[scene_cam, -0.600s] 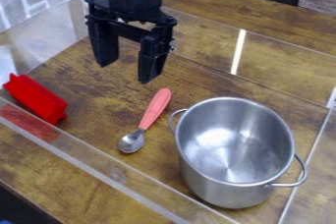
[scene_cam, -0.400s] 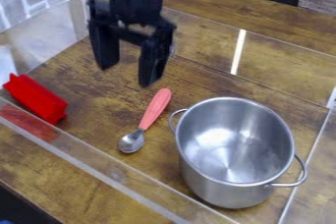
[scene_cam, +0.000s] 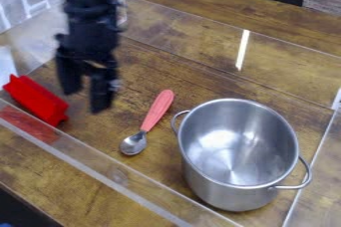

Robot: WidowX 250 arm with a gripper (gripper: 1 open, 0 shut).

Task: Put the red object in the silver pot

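The red object (scene_cam: 36,99) is a bright red block lying at the left edge of the wooden table. My black gripper (scene_cam: 83,87) hangs pointing down just right of the block, a short gap away, its two fingers spread open with nothing between them. The image of the arm is motion-blurred. The silver pot (scene_cam: 241,152) stands at the lower right, upright and with nothing inside.
A metal spoon (scene_cam: 147,123) with a pinkish-red handle lies between the gripper and the pot. A clear plastic wall (scene_cam: 107,166) runs along the table's near edge, and a pale panel stands at the far left.
The gripper has swung from the back middle of the table leftward and toward the front, ending close beside the red block. It stayed open. Block, spoon and pot have not moved.
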